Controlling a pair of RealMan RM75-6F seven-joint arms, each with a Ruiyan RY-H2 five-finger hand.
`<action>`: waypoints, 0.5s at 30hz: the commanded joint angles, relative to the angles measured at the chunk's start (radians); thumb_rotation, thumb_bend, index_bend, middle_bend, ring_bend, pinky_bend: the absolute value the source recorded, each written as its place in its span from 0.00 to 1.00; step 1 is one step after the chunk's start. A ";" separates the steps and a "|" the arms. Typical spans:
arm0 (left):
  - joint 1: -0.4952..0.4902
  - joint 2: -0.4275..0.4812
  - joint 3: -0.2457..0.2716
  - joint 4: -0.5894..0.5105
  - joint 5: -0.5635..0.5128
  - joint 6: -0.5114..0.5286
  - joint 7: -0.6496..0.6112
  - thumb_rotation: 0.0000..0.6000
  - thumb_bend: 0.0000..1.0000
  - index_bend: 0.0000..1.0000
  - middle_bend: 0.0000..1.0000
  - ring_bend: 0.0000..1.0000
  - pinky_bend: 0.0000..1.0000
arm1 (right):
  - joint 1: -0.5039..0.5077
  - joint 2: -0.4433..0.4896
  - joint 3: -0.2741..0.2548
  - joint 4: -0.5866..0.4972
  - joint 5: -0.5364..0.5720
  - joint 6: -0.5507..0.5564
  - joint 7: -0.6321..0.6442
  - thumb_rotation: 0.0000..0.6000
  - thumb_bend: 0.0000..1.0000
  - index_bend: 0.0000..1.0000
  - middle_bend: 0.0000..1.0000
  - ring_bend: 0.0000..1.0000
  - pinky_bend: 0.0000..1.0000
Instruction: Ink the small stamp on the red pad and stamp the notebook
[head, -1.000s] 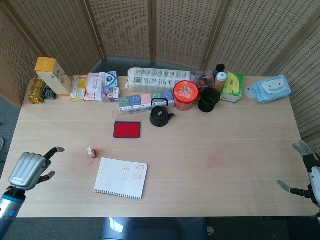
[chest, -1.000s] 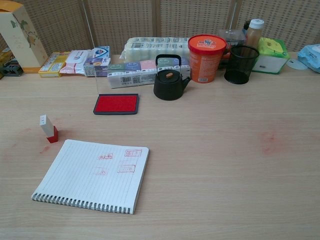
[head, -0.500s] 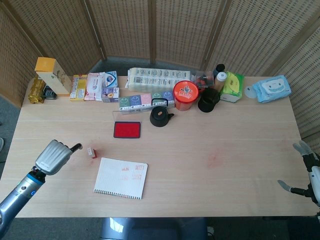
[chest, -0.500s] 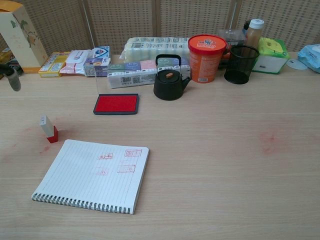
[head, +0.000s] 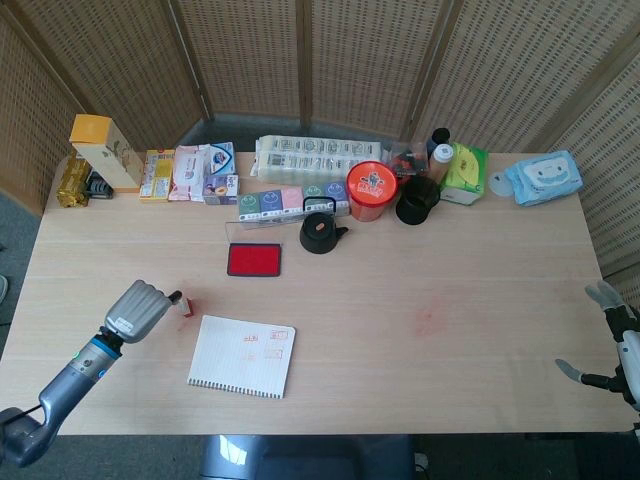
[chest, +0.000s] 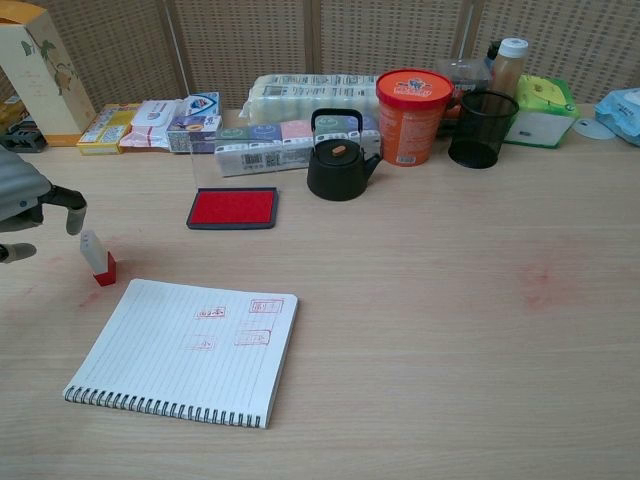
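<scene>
The small stamp, white with a red base, stands upright on the table just left of the notebook; in the head view the stamp is partly behind my left hand's fingers. My left hand hovers right beside the stamp, fingers apart and holding nothing; the chest view shows the left hand with a fingertip just above the stamp. The red ink pad lies open behind the notebook, which carries several faint red stamp marks. My right hand is open at the table's right edge.
A black teapot, an orange tub and a black mesh cup stand behind the pad. Boxes and packets line the back edge. A red smudge marks the table on the right.
My left hand has moved right across the table, from the left edge to right beside the stamp. The right hand has not moved.
</scene>
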 joint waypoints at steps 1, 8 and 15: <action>-0.007 -0.020 0.000 0.018 -0.013 -0.004 -0.008 1.00 0.26 0.46 1.00 1.00 1.00 | -0.001 0.001 0.000 0.001 -0.001 0.001 0.004 1.00 0.13 0.00 0.00 0.00 0.00; -0.027 -0.053 -0.006 0.056 -0.030 -0.002 -0.002 1.00 0.28 0.46 1.00 1.00 1.00 | -0.001 0.005 -0.001 0.004 -0.002 -0.003 0.016 1.00 0.13 0.00 0.00 0.00 0.00; -0.048 -0.073 -0.009 0.075 -0.049 -0.014 0.018 1.00 0.28 0.46 1.00 1.00 1.00 | 0.000 0.006 0.000 0.006 0.001 -0.006 0.024 1.00 0.13 0.00 0.00 0.00 0.00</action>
